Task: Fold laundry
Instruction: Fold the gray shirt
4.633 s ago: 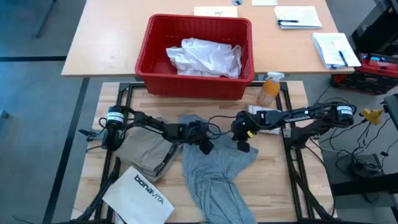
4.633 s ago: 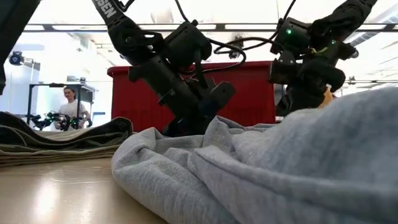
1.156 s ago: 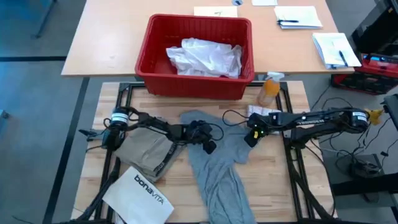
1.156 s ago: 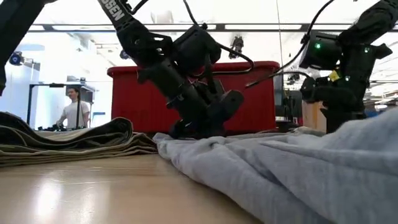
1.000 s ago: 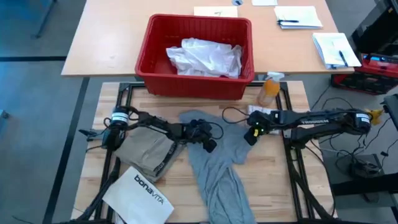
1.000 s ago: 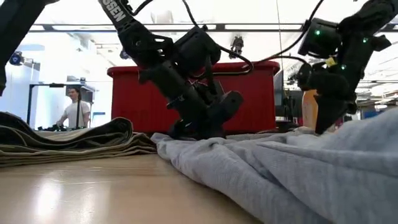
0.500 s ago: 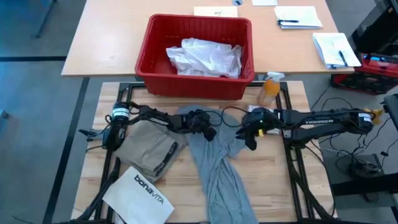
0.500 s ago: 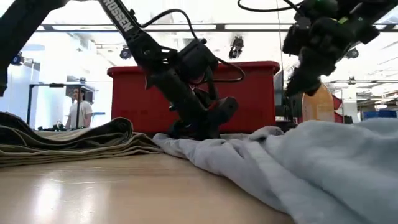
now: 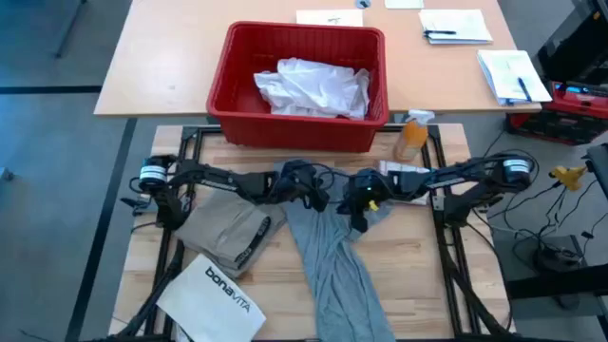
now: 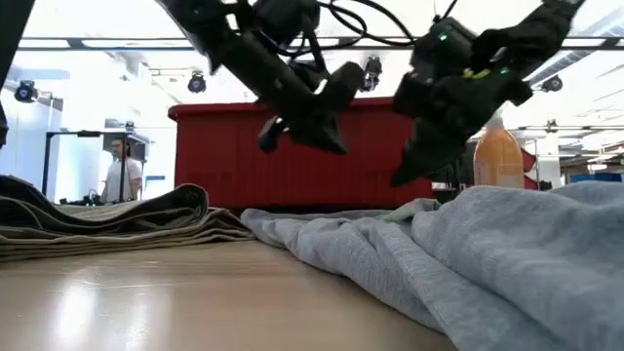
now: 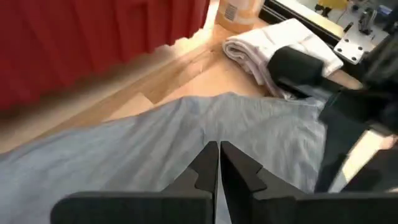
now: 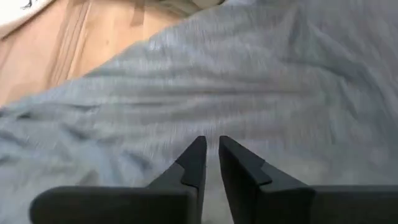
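— What sort of place is this?
— A robotics lab. Two dark arms are bolted to a black metal frame [image 9: 440, 161] on a pale wooden bench [image 9: 418, 275], cables trailing off its side.
— And further out?
— Ceiling strip lights [image 10: 107, 44], another rig [image 10: 78, 190], a person [image 10: 119, 174] standing, papers and pens on a tan desk [image 9: 171, 57].

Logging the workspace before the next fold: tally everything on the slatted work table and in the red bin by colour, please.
Grey: 1, the grey T-shirt
Khaki-tan: 1, the folded khaki piece
White: 3, the bonavita bag, the folded white cloth, the white garment in the red bin
Orange: 1, the spray bottle
Total: 6
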You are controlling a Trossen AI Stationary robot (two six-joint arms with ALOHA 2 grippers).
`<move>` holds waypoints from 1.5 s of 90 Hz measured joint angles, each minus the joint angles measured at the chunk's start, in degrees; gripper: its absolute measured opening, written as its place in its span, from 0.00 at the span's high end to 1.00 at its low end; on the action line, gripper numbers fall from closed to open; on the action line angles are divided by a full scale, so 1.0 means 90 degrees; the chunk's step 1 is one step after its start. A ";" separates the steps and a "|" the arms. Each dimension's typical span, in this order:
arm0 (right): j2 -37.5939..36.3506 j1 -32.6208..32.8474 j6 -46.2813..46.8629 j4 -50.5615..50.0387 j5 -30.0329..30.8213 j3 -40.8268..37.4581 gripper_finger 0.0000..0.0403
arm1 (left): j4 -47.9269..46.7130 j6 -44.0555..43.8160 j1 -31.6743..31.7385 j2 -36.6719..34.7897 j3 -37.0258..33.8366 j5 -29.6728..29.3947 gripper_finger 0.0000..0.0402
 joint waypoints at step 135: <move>-0.0794 -0.0443 -0.0141 -0.1450 -0.0840 0.0573 1.00 | 0.0607 -0.0893 -0.1492 0.0162 -0.0921 0.0659 1.00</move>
